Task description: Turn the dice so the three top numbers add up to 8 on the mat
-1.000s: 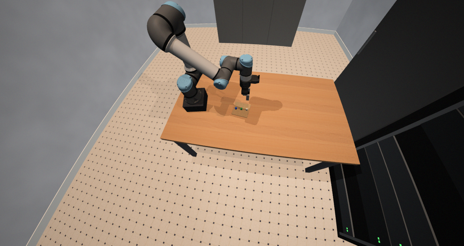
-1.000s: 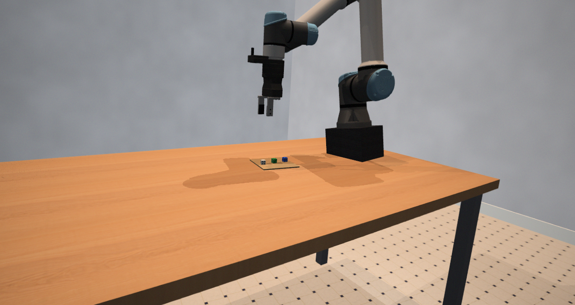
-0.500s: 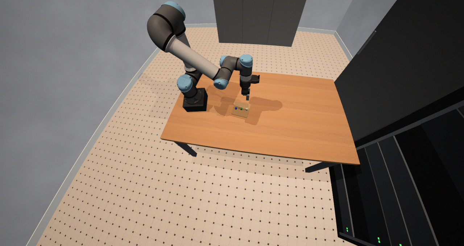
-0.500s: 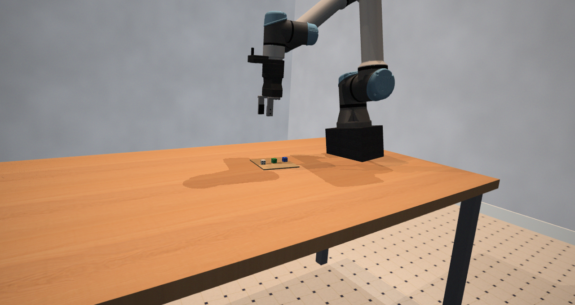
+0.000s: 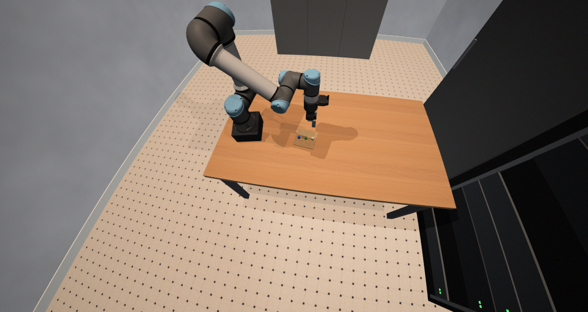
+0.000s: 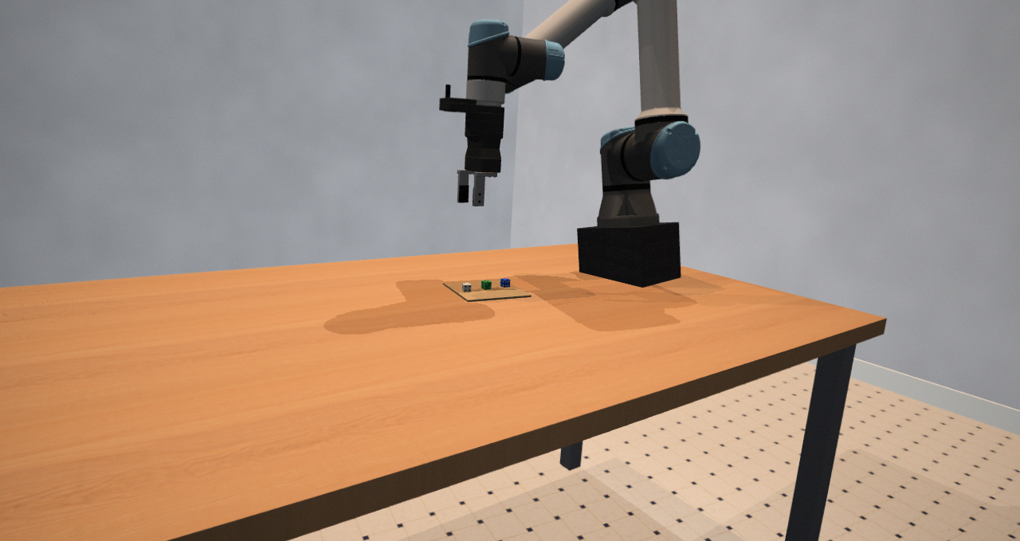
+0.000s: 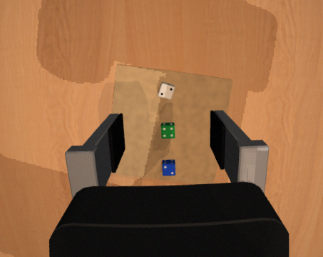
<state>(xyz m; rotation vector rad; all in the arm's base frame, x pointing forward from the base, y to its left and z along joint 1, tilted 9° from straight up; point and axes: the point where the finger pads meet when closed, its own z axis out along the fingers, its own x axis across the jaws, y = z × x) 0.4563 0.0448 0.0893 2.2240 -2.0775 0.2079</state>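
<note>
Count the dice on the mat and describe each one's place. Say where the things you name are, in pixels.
3: in the wrist view, white (image 5: pixel 312 138) (image 6: pixel 466 288) (image 7: pixel 166 91) uppermost, green (image 5: pixel 305 138) (image 6: pixel 485 284) (image 7: pixel 167 130) in the middle, blue (image 5: pixel 298 137) (image 6: pixel 504 282) (image 7: pixel 168 168) nearest the gripper body.

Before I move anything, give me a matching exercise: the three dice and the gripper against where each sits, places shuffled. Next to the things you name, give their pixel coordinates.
1. white die (image 5: pixel 312 138) (image 6: pixel 466 288) (image 7: pixel 166 91)
2. green die (image 5: pixel 305 138) (image 6: pixel 485 284) (image 7: pixel 167 130)
3. blue die (image 5: pixel 298 137) (image 6: pixel 504 282) (image 7: pixel 168 168)
4. gripper (image 5: pixel 313 124) (image 6: pixel 470 204) (image 7: pixel 167 130)

A. row's middle, four pips up
B. row's end nearest the arm's base (image 5: pixel 255 137) (image 6: pixel 663 252)
C. open, raised above the mat (image 5: pixel 304 144) (image 6: pixel 492 295) (image 7: pixel 197 107)
D. row's end farthest from the base

Pairs: 1-D, 2-A, 3-B, 4-C.
</note>
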